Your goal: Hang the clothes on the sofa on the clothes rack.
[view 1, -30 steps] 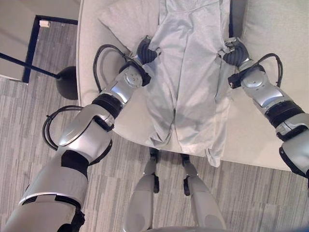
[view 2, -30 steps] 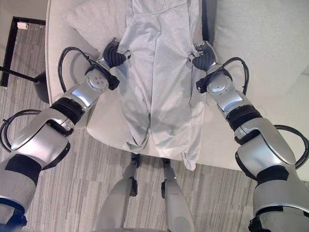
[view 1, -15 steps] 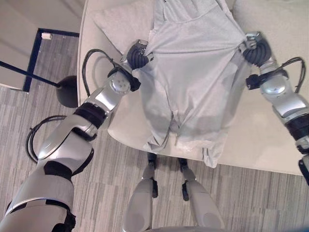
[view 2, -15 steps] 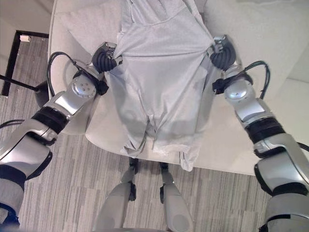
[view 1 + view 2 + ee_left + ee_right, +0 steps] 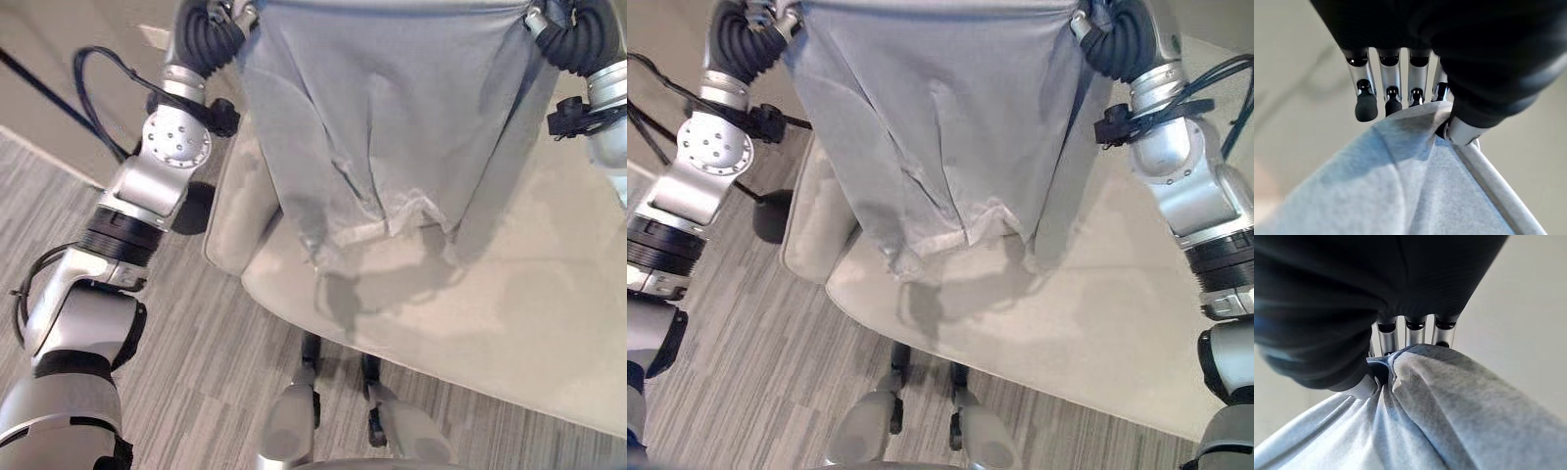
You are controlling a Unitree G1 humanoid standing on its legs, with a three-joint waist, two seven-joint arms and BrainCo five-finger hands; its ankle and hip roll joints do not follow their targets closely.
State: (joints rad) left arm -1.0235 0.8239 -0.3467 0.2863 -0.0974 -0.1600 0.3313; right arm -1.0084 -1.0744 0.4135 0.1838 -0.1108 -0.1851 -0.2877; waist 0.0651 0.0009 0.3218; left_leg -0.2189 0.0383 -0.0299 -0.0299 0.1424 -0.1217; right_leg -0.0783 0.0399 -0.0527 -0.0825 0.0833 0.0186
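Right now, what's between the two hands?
The light grey fabric garment, stretched flat and hanging from the left hand to the right hand, both pinching its top corners. Below it lies the beige upholstered sofa, seen in both eye views.

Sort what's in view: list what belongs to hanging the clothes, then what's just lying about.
Belongs to the job:
grey garment, lifted and spread
left hand, pinching one top corner
right hand, pinching the other corner
sofa, below the garment

Just lying about:
black stand base on the floor beside the sofa
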